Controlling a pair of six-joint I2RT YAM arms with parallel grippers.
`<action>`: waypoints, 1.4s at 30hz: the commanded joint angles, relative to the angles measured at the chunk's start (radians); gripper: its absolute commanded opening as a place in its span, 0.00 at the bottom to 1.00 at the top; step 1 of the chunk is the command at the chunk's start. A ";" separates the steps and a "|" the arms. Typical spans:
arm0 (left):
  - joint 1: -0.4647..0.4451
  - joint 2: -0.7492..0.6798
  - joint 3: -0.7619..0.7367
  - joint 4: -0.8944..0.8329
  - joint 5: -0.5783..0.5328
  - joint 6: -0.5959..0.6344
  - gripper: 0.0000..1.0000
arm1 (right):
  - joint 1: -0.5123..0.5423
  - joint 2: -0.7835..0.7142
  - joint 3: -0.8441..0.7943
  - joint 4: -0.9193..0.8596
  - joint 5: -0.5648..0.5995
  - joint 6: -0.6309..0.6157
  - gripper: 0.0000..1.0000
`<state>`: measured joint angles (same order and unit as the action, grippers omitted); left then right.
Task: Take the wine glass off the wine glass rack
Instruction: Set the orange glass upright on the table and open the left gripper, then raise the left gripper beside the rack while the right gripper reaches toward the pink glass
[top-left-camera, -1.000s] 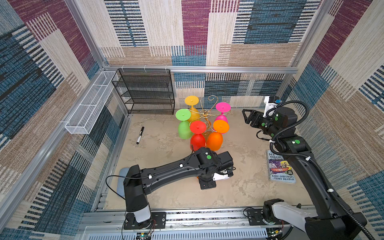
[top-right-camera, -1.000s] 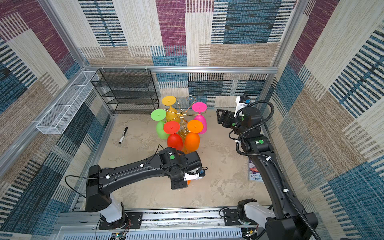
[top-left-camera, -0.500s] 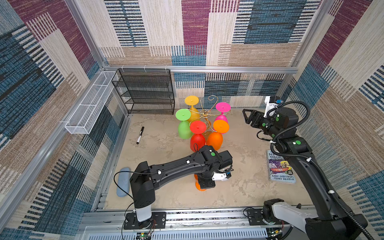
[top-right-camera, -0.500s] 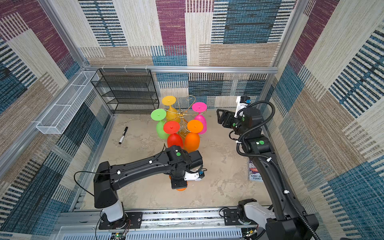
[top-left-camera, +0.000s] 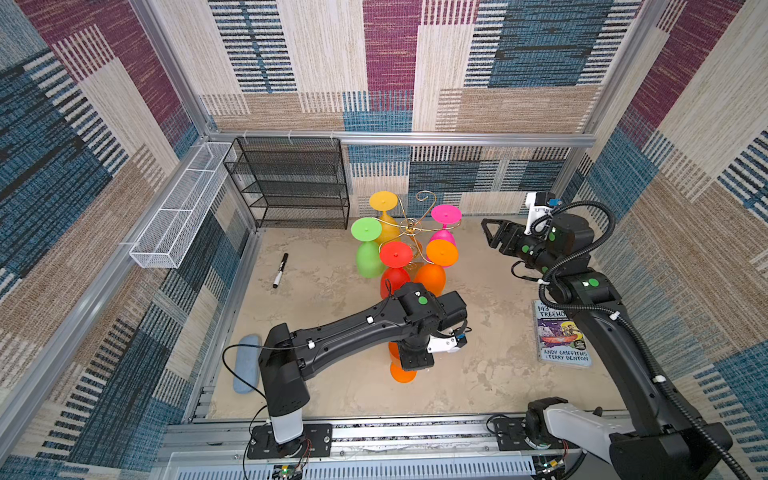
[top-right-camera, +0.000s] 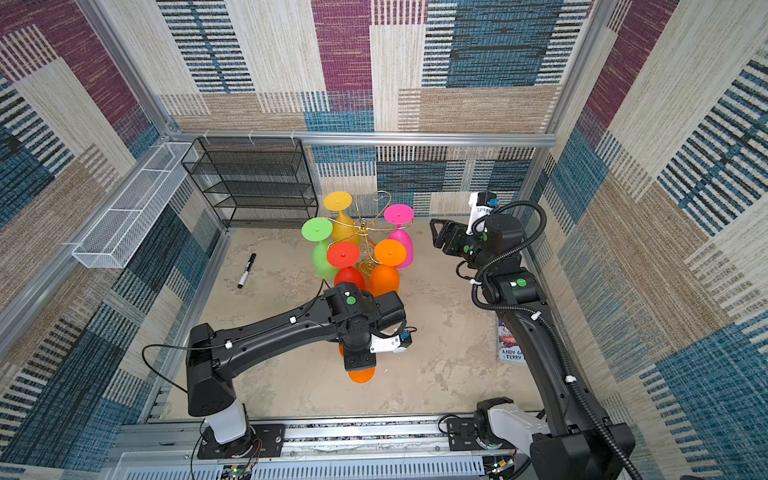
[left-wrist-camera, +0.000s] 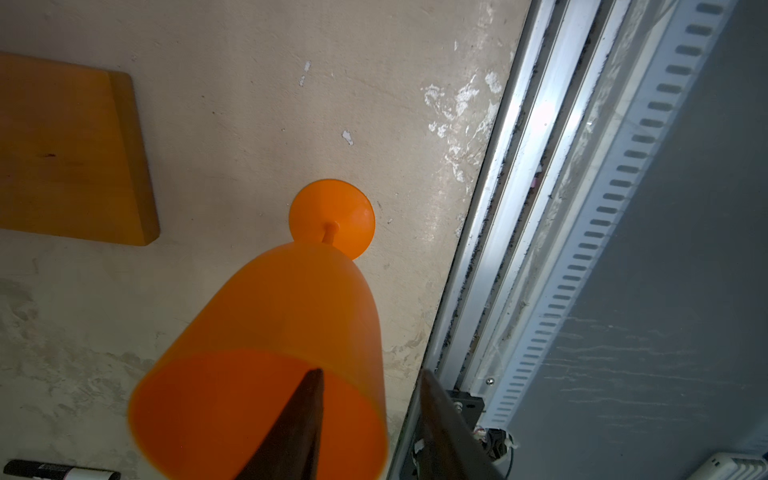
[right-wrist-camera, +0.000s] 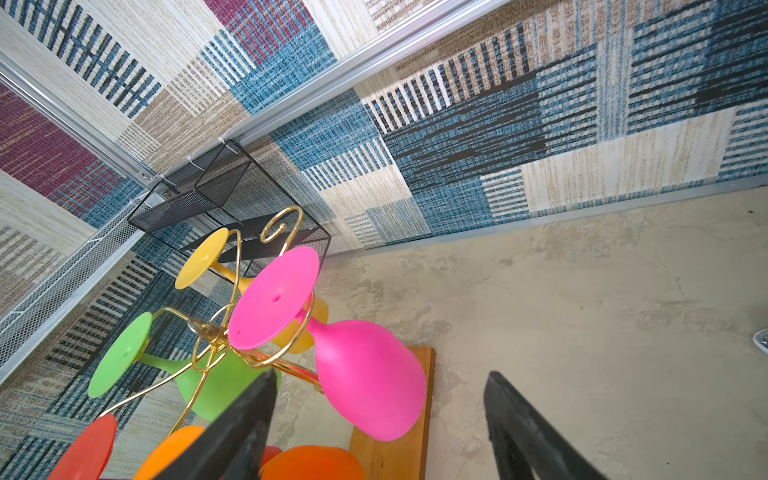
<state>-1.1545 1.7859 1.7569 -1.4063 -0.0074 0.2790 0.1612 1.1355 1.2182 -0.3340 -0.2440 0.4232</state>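
**Standing on the table (top-left-camera: 324, 291): glass (left-wrist-camera: 291, 311) off the rack (top-left-camera: 411, 226)**

The glass stands upright in front of the rack's wooden base (left-wrist-camera: 62, 145) and apart from it. The left claw (left-wrist-camera: 368, 372) points down over the glass. One finger (left-wrist-camera: 299, 415) is inside the cup and the other finger is outside, with the rim between them. The fingers are spread, and a gap shows beside the rim, so the claw is not squeezing it. In both top views the left arm (top-left-camera: 353, 332) hides most of the glass. The right claw (right-wrist-camera: 380, 374) hangs in the air to the right of the rack, spread wide and holding nothing. Other glasses (top-left-camera: 395, 254) hang upside down on the rack.
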 joint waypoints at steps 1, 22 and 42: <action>-0.002 -0.041 0.042 -0.052 -0.032 -0.019 0.44 | 0.000 0.001 0.013 0.049 -0.024 0.018 0.80; -0.011 -0.822 -0.306 0.786 -0.682 -0.088 0.56 | -0.075 0.098 -0.036 0.378 -0.475 0.323 0.76; 0.466 -0.800 -0.506 0.869 -0.553 -0.277 0.61 | -0.051 0.342 0.115 0.400 -0.514 0.333 0.65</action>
<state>-0.6960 0.9829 1.2583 -0.5655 -0.6147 0.0486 0.0994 1.4605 1.3003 0.0540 -0.7647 0.7692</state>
